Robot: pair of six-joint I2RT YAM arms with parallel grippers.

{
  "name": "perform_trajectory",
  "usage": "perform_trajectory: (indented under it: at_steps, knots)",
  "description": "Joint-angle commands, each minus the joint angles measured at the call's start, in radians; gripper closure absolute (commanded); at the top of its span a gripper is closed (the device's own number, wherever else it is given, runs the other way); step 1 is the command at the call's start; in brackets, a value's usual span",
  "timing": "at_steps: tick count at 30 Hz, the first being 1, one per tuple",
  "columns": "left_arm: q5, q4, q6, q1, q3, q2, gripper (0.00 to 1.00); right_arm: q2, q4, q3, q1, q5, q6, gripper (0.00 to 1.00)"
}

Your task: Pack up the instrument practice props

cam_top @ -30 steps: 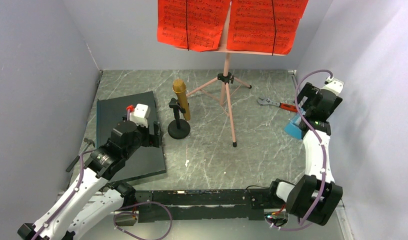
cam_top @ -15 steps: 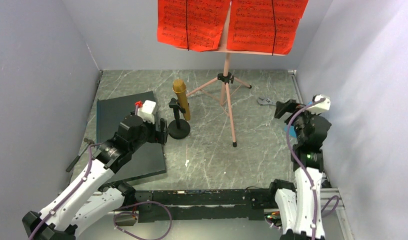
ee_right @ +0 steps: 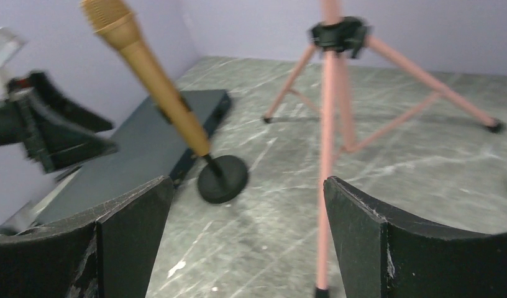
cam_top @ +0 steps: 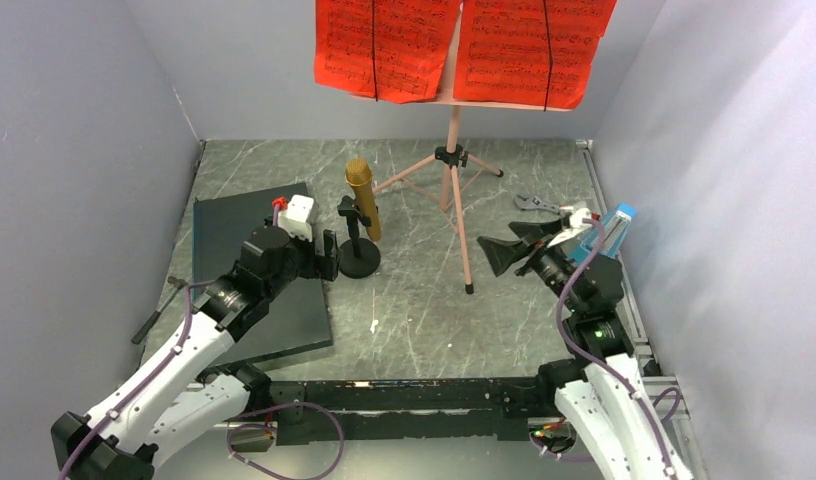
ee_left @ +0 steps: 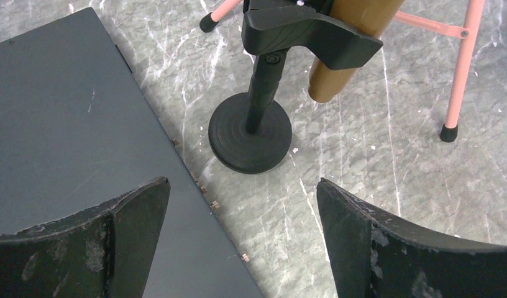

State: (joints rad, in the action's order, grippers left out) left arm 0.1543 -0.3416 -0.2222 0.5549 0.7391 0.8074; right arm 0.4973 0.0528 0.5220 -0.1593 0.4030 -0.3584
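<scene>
Left pincer (ee_left: 242, 189), spread wide, faces the gold microphone's black round-base stand (ee_left: 250, 139); best pinch the post (ee_left: 261, 93) low, squarely, avoiding a topple.

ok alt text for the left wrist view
The open left gripper points at a black round-base stand whose clip holds a gold microphone. A dark slab lies to the left, with pink music stand legs at the top and right, all on a grey marble table.
</scene>
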Motion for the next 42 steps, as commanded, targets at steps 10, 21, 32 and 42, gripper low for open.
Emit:
perform_trajectory:
  at_steps: [10,21,32,42]
  knots:
    - [0.073,0.018,-0.009,-0.017,0.013,0.018,0.06,0.45,0.339,0.185,-0.525,-0.154,0.271,0.11]
    - [0.079,0.009,-0.042,-0.104,0.028,0.05,0.06,0.86,0.513,0.453,-0.557,-0.062,0.351,0.15]
    - [-0.127,0.076,-0.091,-0.244,0.01,0.069,0.06,1.084,0.549,0.626,-0.56,0.0,0.393,0.22]
    - [-0.259,0.149,-0.195,-0.311,0.112,0.184,0.06,1.15,0.532,0.67,-0.56,0.039,0.419,0.46]
